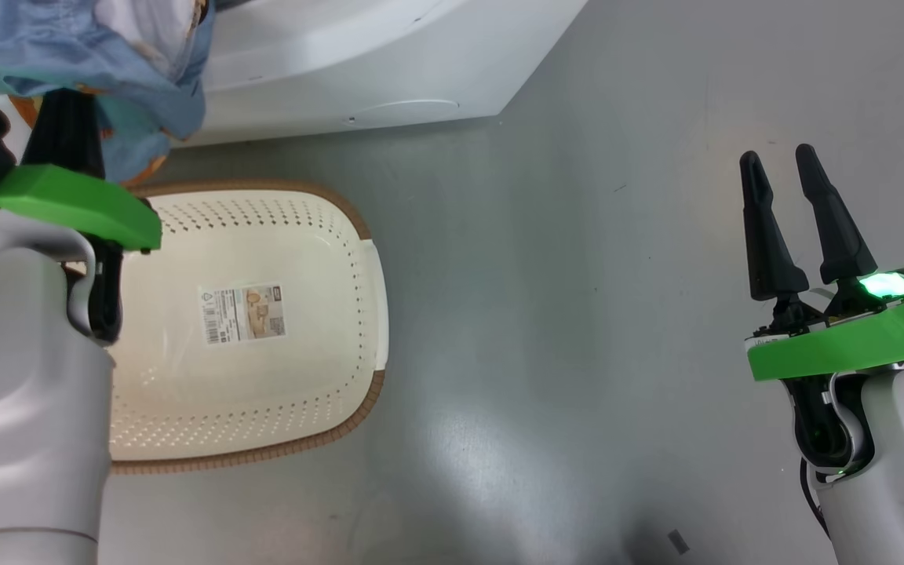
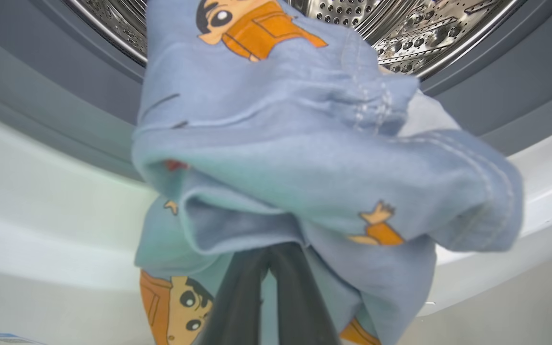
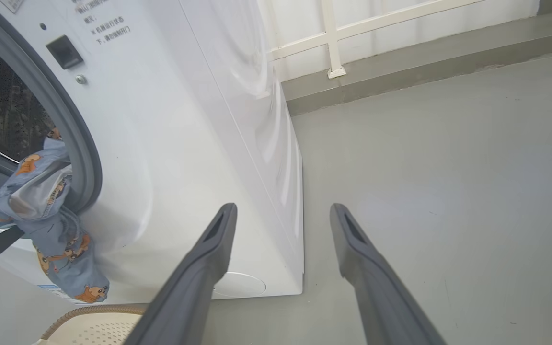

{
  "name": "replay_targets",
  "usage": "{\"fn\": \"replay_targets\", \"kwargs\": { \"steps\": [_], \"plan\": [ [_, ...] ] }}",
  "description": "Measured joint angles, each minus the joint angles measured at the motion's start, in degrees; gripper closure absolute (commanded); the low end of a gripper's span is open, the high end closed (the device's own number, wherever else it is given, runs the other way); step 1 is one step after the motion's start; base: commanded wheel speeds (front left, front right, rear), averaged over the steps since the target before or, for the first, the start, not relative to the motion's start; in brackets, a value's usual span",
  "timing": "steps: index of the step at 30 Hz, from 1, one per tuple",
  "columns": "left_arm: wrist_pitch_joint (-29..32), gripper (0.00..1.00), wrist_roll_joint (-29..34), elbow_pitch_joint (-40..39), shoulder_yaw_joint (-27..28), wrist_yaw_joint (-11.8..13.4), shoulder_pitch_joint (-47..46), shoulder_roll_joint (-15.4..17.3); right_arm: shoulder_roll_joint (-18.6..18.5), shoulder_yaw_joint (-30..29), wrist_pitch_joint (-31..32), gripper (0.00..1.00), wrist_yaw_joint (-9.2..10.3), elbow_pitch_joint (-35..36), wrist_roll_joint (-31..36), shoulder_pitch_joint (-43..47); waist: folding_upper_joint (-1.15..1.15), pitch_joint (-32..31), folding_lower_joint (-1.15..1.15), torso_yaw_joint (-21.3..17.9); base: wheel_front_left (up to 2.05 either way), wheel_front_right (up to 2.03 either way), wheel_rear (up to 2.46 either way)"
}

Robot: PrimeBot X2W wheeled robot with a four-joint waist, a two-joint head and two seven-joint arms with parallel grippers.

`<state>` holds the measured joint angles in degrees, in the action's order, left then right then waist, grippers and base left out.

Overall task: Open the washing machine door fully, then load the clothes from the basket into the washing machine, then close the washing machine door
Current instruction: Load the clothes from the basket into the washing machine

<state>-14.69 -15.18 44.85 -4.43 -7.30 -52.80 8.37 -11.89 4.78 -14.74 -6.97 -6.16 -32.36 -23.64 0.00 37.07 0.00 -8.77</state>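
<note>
Closest to the head camera, at the lower left, a pale forearm hides the near-left corner of the basket [image 1: 318, 235]. The left tool [image 2: 271, 254] rises beyond it, its two dark fingers pressed together and pinching the clothes [image 2: 304, 158]. The fingertips are buried under folds of cloth, so the exact pinch point cannot be seen.

At the lower right, the right tool [image 1: 780, 169] hangs over bare grey floor [image 1: 577, 275], fingers spread wide and holding nothing, well apart from everything else.

The basket sits on the floor just in front of the washing machine [image 1: 358, 63]. Its cream bottom is bare apart from a label sticker [image 1: 244, 314], whose print is too small to read.

The light-blue bundle, printed with orange cartoon figures, hangs at the lower lip of the machine's opening. In the right wrist view its upper part lies against the grey gasket [image 3: 72, 129] and its lower end dangles down the white front. Whether any of it reaches inside is hard to tell. The head view cuts the bundle off at its top edge.

Behind the cloth, the perforated steel drum [image 2: 400, 33] shows as two arcs, its middle hidden by the fabric. Low on the machine's front is a round service flap [image 3: 240, 284]. Small printed lines near the opening are illegible.
</note>
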Motion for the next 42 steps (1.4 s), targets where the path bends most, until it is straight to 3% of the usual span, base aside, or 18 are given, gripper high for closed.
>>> {"fn": "replay_targets", "kwargs": {
  "steps": [6, 7, 8, 9, 22, 42],
  "plan": [
    [0.0, 1.0, 1.19, -2.19, 0.31, -0.01, 2.46, -1.08, 0.19, 0.0, 0.0, 0.0, 0.0, -0.19, 0.0, 0.3, 0.0, -1.01, 0.0, -0.18, 0.0, 0.0, 0.0],
    [0.0, 0.69, 1.3, -2.48, 0.41, -0.01, 3.02, -1.29, 0.2, 0.0, 0.0, 0.0, 0.0, -0.19, 0.0, 0.32, 0.0, -1.15, 0.0, -0.21, 0.0, 0.0, 0.0],
    [0.0, 0.12, 1.34, -2.75, 0.49, -0.01, 3.46, -1.43, 0.2, -0.02, 0.0, 0.0, 0.0, -0.2, 0.0, 0.38, 0.0, -1.28, 0.0, -0.24, 0.0, 0.0, 0.0],
    [0.0, 0.0, 1.34, -2.96, 0.56, -0.01, 3.87, -1.48, 0.22, -0.02, 0.0, 0.0, 0.0, -0.21, 0.0, 0.44, 0.0, -1.4, 0.0, -0.25, 0.0, 0.0, 0.0],
    [0.0, 0.0, 2.11, -8.51, 0.59, -0.01, 10.51, -2.68, 0.2, -0.1, 0.0, 0.0, 0.0, -0.38, 0.0, 0.66, 0.0, -2.7, 0.0, 0.39, 0.0, 0.0, 0.0],
    [0.0, 0.0, 2.92, -25.08, 3.22, 0.01, 28.7, -3.99, -0.24, 0.32, 0.0, 0.0, 0.0, -2.16, 0.03, 4.69, 0.0, -9.94, 0.0, 1.67, 0.0, 0.0, 0.0]
  ]
}}
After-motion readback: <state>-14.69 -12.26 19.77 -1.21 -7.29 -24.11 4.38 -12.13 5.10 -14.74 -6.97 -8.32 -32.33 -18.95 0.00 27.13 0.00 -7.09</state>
